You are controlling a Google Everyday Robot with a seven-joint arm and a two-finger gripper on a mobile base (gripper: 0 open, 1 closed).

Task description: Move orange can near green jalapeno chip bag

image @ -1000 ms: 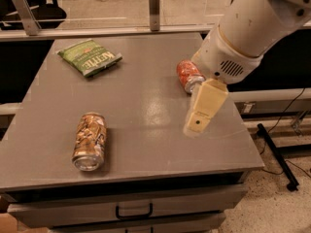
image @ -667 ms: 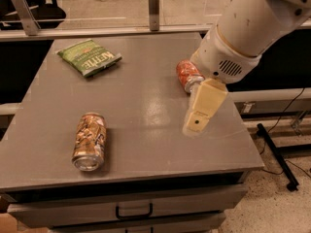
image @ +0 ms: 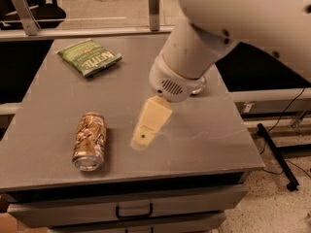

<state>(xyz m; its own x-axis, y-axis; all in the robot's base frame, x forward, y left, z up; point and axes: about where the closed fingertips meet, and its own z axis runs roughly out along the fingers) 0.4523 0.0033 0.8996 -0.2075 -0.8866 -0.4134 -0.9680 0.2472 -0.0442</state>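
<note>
The orange can (image: 90, 141) lies on its side near the front left of the grey table (image: 214, 135), silver lid toward the front edge. The green jalapeno chip bag (image: 89, 57) lies flat at the back left, well apart from the can. My gripper (image: 144, 136) hangs from the big white arm (image: 194, 52) over the middle of the table. It points down and to the left, a short way right of the orange can, and touches neither can nor bag. It holds nothing that I can see.
The arm covers the back right part of the table. A drawer with a black handle (image: 133, 211) sits under the front edge. Metal posts (image: 153, 6) and a rail stand behind the table. A black cable (image: 277, 154) runs along the floor at right.
The arm and gripper have moved left, from the table's right side to its middle, closer to the orange can. The red-orange can at the back right is now hidden behind the arm.
</note>
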